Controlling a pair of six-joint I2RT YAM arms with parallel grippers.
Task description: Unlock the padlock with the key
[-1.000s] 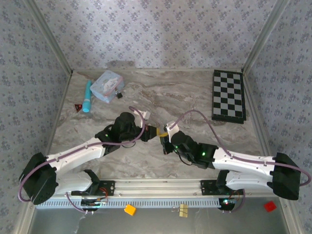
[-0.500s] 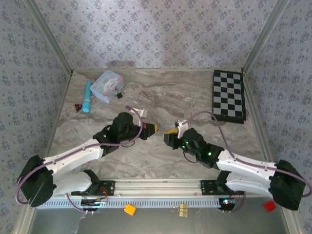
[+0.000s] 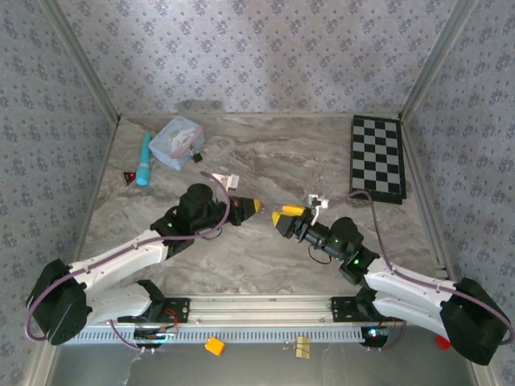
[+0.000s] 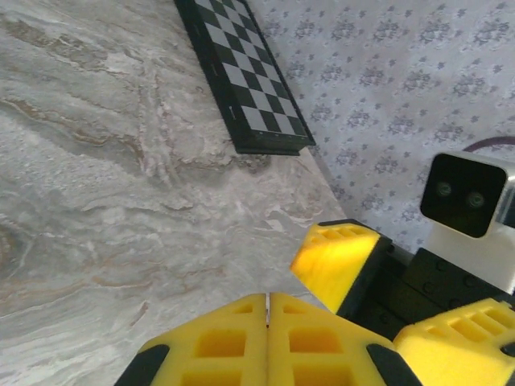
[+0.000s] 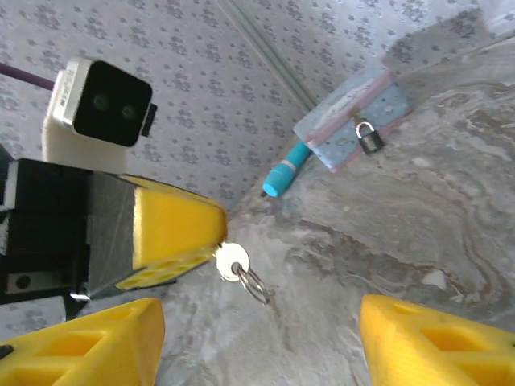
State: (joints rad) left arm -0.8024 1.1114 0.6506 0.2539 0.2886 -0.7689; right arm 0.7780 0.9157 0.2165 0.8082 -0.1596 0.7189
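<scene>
I confirm the left gripper (image 3: 254,207) pressed shut on the key (image 5: 232,261), the right gripper (image 3: 283,215) spread and empty, and the padlock (image 3: 195,158) resting against the tin (image 3: 174,141), far-left of the 2 grippers, nearer the left arm.

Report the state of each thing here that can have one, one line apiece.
left claw: shut on the key
right claw: open, holding nothing
key: pinched in the left claw, its ring hanging free
padlock: shackle looks closed, at the tin's front edge
tin: lid shut
</scene>
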